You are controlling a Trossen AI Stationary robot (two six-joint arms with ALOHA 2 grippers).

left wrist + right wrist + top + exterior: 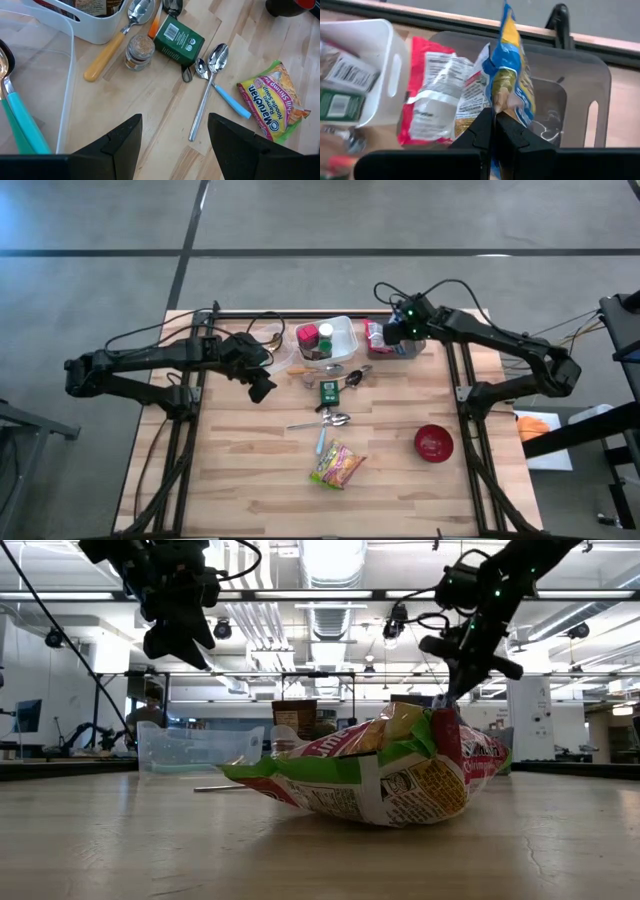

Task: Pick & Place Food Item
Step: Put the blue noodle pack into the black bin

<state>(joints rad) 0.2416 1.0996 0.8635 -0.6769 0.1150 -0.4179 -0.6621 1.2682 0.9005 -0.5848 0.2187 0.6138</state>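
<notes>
A blue and yellow food packet (509,75) hangs in my right gripper (495,117), which is shut on it over a grey see-through bin (580,85) at the table's far right. A red and white packet (432,102) lies in that bin. In the high view my right gripper (399,332) stands over the bin (412,348). My left gripper (260,388) waits open above the table's left part, holding nothing. A green, yellow and pink noodle packet (338,465) lies flat on the table near the front. My right gripper pinches one end of the blue and yellow packet (499,102) between its two fingers. The fingers slant down from the table's right side. The packet reaches out past the fingertips over the grey bin; whether its far end touches the bin I cannot tell.
A white bin (335,338) with jars stands beside the grey one. A green box (329,391), spoons (335,418) and a small spice jar (139,50) lie mid-table. A red bowl (433,443) sits front right. A clear container (45,75) is by the left gripper.
</notes>
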